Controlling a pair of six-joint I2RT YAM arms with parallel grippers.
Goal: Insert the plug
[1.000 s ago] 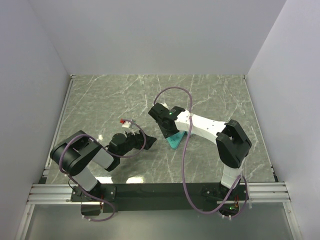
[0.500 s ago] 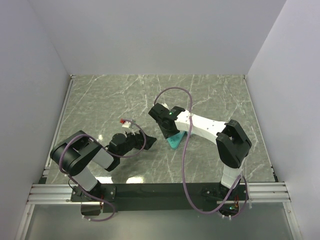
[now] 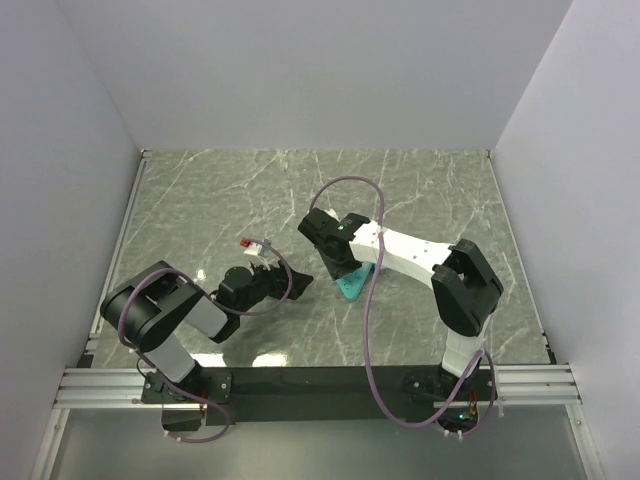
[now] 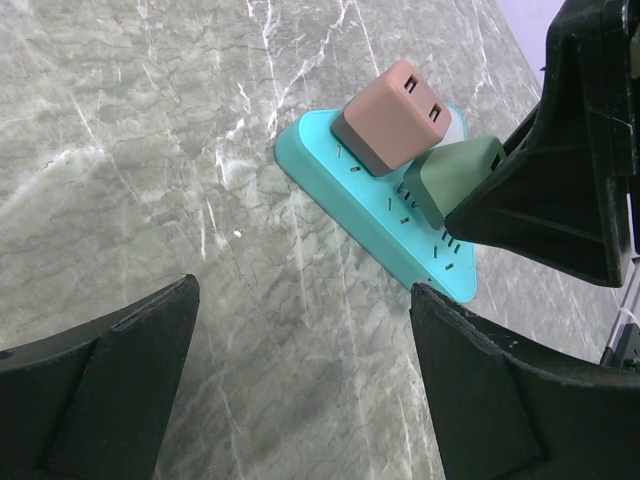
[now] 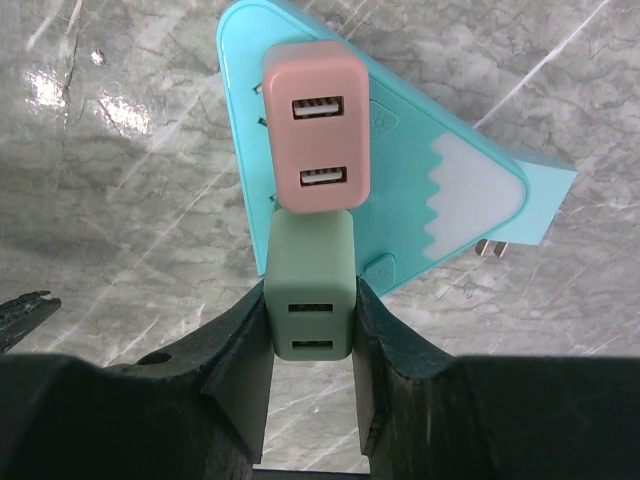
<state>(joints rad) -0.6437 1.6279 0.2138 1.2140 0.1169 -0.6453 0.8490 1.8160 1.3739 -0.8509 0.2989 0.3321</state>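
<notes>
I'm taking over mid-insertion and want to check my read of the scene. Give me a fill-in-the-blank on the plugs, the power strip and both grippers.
1. The pink square charger plug sits on the teal triangular plastic power strip, one corner of which is coloured ____.
2. The right gripper is shut on the green square charger plug, whose face shows ____ USB ports.
3. The left gripper stands ____, with nothing between its fingers.
Missing words: white; two; open.
</notes>
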